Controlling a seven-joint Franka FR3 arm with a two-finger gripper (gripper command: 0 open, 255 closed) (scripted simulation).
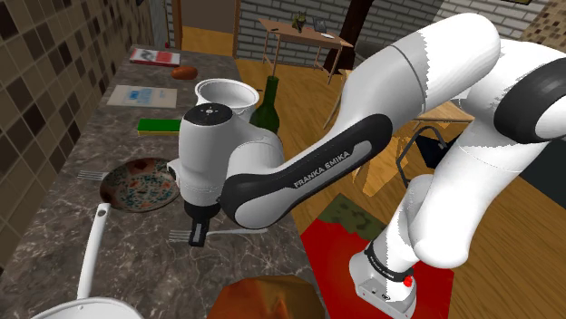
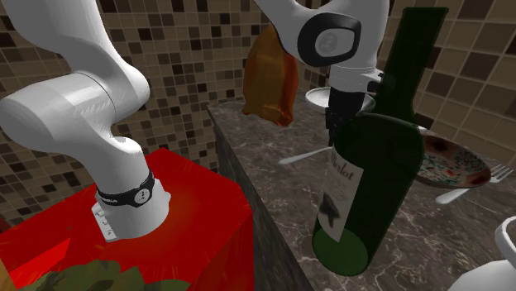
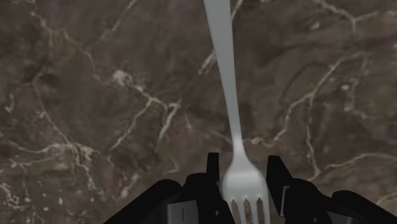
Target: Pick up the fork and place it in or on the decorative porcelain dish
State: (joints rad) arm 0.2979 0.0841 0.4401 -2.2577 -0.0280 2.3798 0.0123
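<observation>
— Claw?
— Black claw (image 1: 197,239), pointing down, low over the counter (image 1: 136,263). The fork's pronged end sits right in it. Pinching it or just around it, cannot tell.
— Fork?
— Fork (image 3: 224,83): pale grey, smooth, with a slim handle widening to a flat head with short prongs. It lies flat on the counter. The handle runs out from the claw toward the counter's open edge and ends close to it.
— Counter?
— Dark brown marble look, pale veins, glossy. Long and narrow, with a tiled wall (image 1: 54,82) along one side and a drop-off on the other.
— Dish?
— Dish (image 1: 139,184): round, shallow, speckled floral pattern, darker rim. It's near the claw on the wall side, apart from the fork, with bare marble between them.
— Other stuff?
— White pan (image 1: 93,246) with a long straight handle, beside the claw, also on the wall side. Second fork (image 1: 91,174) just beyond the dish. Green bottle (image 1: 266,109) and white cup (image 1: 224,92) sit well apart from the claw, farther along the counter. Brown lump (image 1: 268,299) on the claw's opposite side.
</observation>
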